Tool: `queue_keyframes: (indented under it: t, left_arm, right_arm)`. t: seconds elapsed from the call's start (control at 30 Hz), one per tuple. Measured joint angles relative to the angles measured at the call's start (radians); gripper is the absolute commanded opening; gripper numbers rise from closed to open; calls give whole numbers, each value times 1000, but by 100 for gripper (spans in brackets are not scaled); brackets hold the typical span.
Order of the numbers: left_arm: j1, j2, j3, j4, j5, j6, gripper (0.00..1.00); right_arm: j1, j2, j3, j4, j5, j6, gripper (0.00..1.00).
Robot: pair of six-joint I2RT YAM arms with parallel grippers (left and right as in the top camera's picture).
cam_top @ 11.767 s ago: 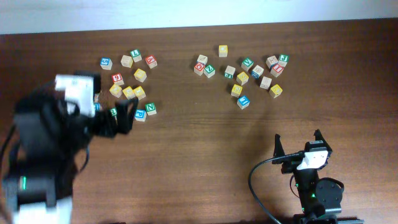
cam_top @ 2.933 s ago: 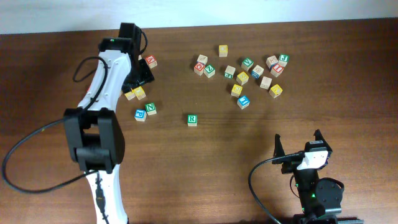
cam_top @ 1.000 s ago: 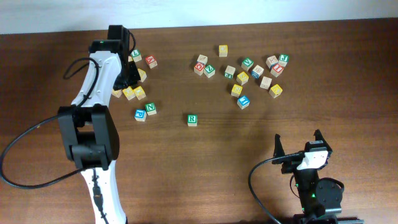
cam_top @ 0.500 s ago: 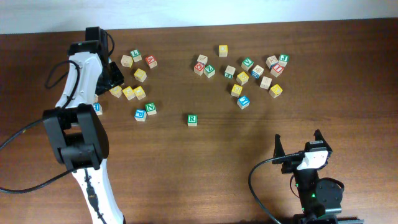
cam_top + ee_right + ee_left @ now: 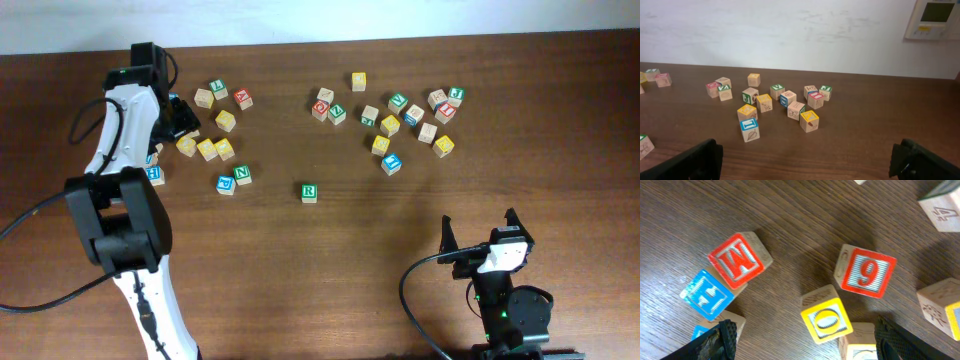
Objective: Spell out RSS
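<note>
R cube (image 5: pixel 310 192), well apart from left gripper (image 5: pixel 183 118)

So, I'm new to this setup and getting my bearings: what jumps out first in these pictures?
The long left arm stands out, its left gripper open over a yellow O cube in the left cluster. Next, the green R cube sits alone mid-table, and the right gripper rests open at the near right edge.
</note>
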Motion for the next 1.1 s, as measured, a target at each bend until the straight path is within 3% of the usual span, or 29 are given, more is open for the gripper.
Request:
queue_keyframes:
  t: [0.2, 0.23, 0.3, 0.33, 0.53, 0.63, 0.9, 1.1]
  left_arm:
    - [7, 0, 0, -1, 65, 0, 79]
    - [7, 0, 0, 0, 85, 0, 82]
    - [6, 0, 0, 0, 130, -1, 99]
    - [6, 0, 0, 0, 153, -1, 99]
    - [-1, 0, 0, -2, 241, 11, 94]
    - [-10, 0, 0, -2, 252, 27, 86]
    - [-22, 0, 0, -26, 247, 121, 90]
    - [-22, 0, 0, -41, 247, 209, 86]
  right_arm:
    - [0, 0, 0, 0, 0, 1, 98]
    - [0, 0, 0, 0, 0, 0, 98]
    - [0, 0, 0, 0, 0, 0, 98]
    - [0, 0, 0, 0, 0, 0, 98]
    - [0, 0, 0, 0, 0, 1, 98]
    - [0, 0, 0, 0, 0, 1, 98]
    - [0, 0, 0, 0, 0, 0, 98]
    - [0, 0, 0, 0, 0, 0, 98]
